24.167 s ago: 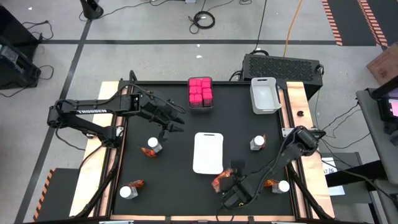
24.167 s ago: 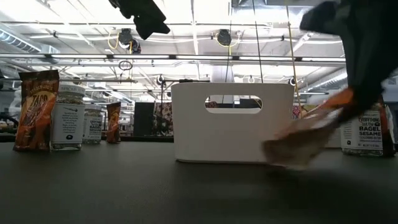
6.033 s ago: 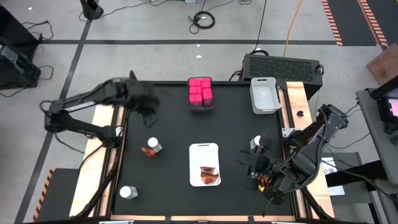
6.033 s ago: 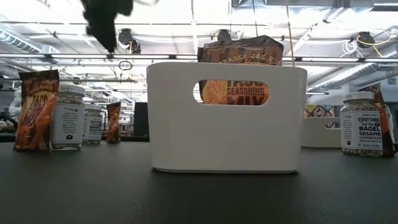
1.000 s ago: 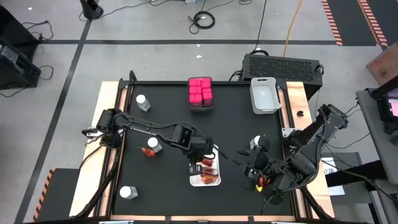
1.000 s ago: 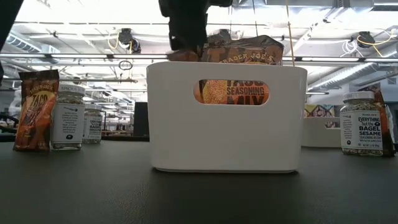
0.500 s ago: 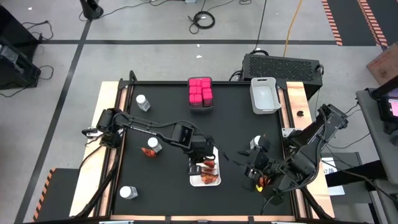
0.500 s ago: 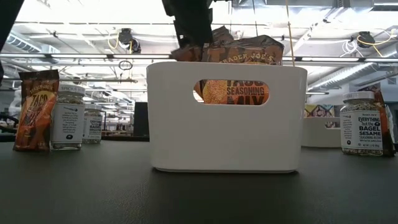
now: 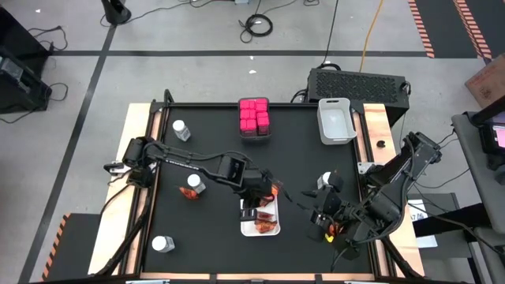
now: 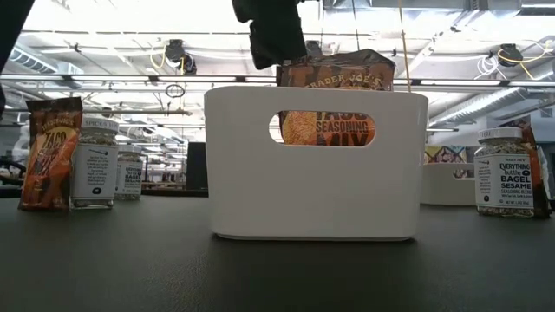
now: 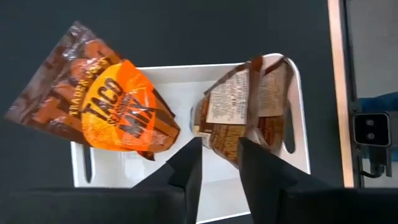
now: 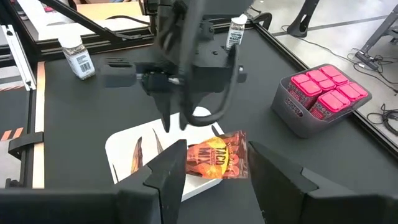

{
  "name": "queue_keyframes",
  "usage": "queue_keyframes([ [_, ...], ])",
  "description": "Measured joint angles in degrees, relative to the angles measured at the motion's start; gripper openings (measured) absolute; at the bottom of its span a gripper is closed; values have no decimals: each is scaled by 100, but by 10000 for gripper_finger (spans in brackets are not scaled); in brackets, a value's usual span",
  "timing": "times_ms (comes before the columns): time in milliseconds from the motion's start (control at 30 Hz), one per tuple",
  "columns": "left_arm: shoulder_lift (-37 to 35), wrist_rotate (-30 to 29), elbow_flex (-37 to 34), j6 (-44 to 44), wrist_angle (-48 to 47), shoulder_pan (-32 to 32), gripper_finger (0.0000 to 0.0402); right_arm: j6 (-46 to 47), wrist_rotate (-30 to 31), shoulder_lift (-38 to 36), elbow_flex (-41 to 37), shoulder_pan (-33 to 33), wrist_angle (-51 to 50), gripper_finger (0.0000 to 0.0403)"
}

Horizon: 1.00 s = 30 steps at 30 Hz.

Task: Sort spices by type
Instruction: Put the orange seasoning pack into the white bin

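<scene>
Left gripper [image 9: 254,202] above white tray [image 9: 249,229], fingers slightly apart, empty; taco packet [image 11: 112,109] leans over tray rim. Right gripper [image 9: 321,214] waits near table's right edge, fingers apart.

On the table I count 5 clear jars with white caps [image 9: 181,129], though 1 of them near the right gripper is partly hidden. There are 6 pink cube boxes [image 9: 254,116] in 1 grey bin [image 9: 254,135]. I see 6 red-orange packets [image 11: 118,109]: 3 of them in the white tray [image 9: 246,229], just ahead of the left fingertips [image 11: 188,163].
</scene>
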Motion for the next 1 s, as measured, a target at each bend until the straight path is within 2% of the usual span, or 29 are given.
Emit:
queue_keyframes([
  [200,0,158,0,-46,-6,145,141,2,0,-1,1,0,-27,164],
  [367,-2,528,0,-48,-8,243,150,2,-1,-1,0,0,-39,164],
  [700,-2,512,0,181,-21,328,151,4,-154,-3,1,2,-53,164],
  [1000,-4,189,0,267,0,577,151,4,-152,-3,-1,0,-109,164],
])
